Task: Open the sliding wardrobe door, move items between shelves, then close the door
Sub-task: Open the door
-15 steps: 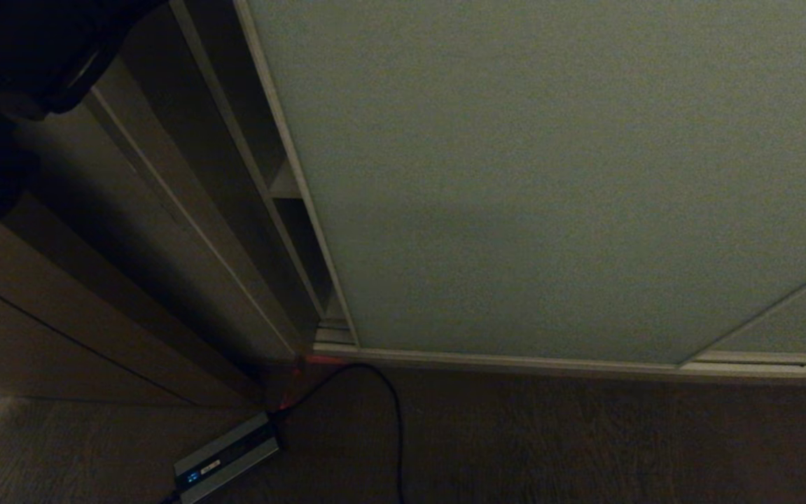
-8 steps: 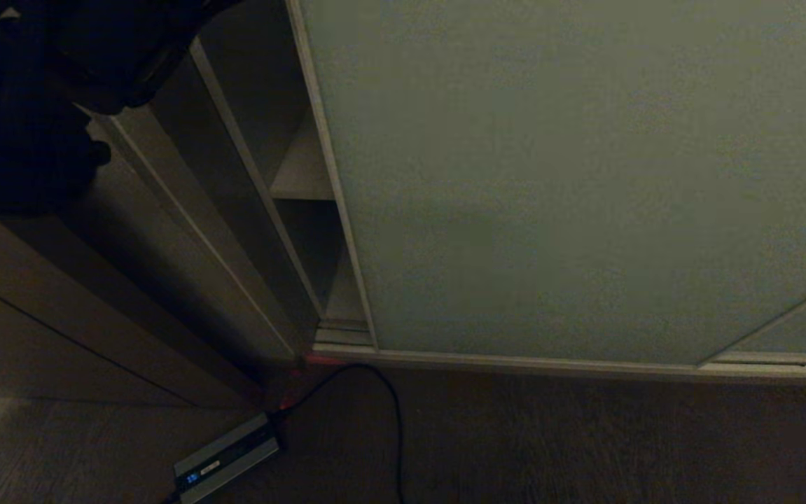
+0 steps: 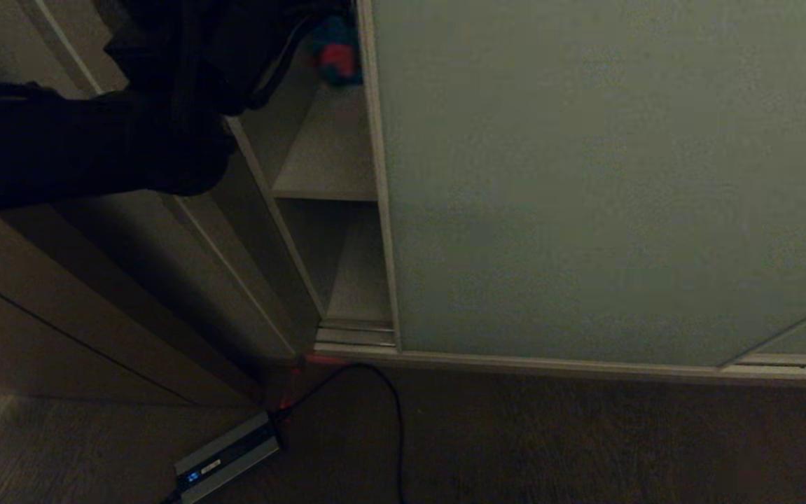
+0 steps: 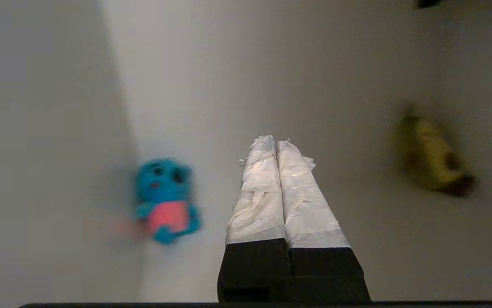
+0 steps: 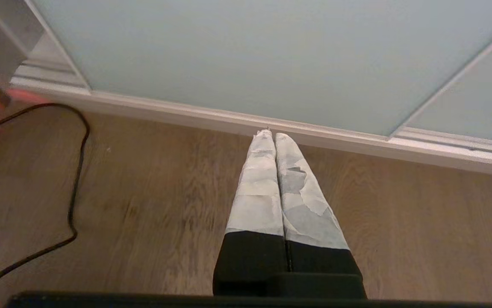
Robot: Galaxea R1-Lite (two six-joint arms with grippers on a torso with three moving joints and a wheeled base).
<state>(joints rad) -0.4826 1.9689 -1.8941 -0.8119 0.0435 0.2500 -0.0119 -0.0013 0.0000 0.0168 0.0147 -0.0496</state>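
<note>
While my left arm [image 3: 87,140] blocks the upper-left of the head view, its pincer is hidden there; I only get the left pincer [image 4: 275,139] from the wrist view: taped fingers pressed together, holding nothing, hovering inside the wardrobe over an off-white shelf [image 4: 237,77]. Teal koala plush [image 4: 165,199] with pink belly lies on that shelf next to a white side wall [image 4: 36,128], blurred. Avocado plush [image 4: 434,160] lies on the far side of the pincer, smeared, yellow-green, hard to read. Head view shows just a sliver of the koala at the top edge, beside the sliding wardrobe door [image 3: 585,175]. Door is a pale grey-green panel with a thin beige frame, partly slid aside; the gap shows two shelves, the rest is behind the panel. No cushion in sight. Right pincer [image 5: 270,133] closed and empty, pointing at the wood floor [image 5: 164,205] near the door's bottom rail [image 5: 228,117]. Black cable [image 5: 75,171] loops on the floor.
</note>
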